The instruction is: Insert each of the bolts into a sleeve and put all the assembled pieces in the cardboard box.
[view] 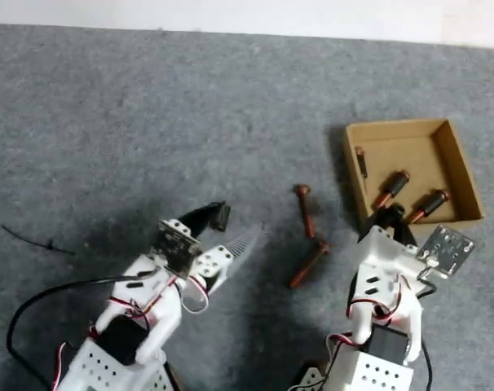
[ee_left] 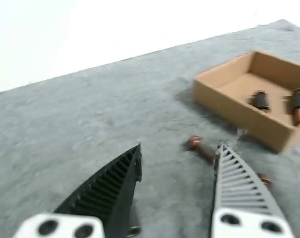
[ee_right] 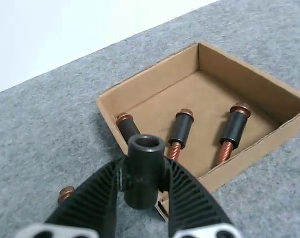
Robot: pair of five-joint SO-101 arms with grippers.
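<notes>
Two bare copper bolts lie on the grey mat, one (view: 304, 210) above the other (view: 310, 263), just left of the cardboard box (view: 460, 175). Three bolts with black sleeves on them lie inside the box (ee_right: 224, 84): one (ee_right: 126, 126), a second (ee_right: 179, 131), a third (ee_right: 232, 130). My right gripper (ee_right: 145, 166) is shut on an upright, hollow black sleeve (ee_right: 144, 183) just outside the box's near wall. My left gripper (ee_left: 179, 147) stands open above the mat, with a bolt (ee_left: 200, 147) lying beyond its fingertips. In the high view the left gripper (view: 240, 221) sits left of both bolts.
A thin black cable tie (view: 35, 240) lies on the mat at the far left. Wide bare mat (view: 190, 106) stretches behind the arms, up to the white wall. The right arm's body (view: 385, 285) stands close below the box.
</notes>
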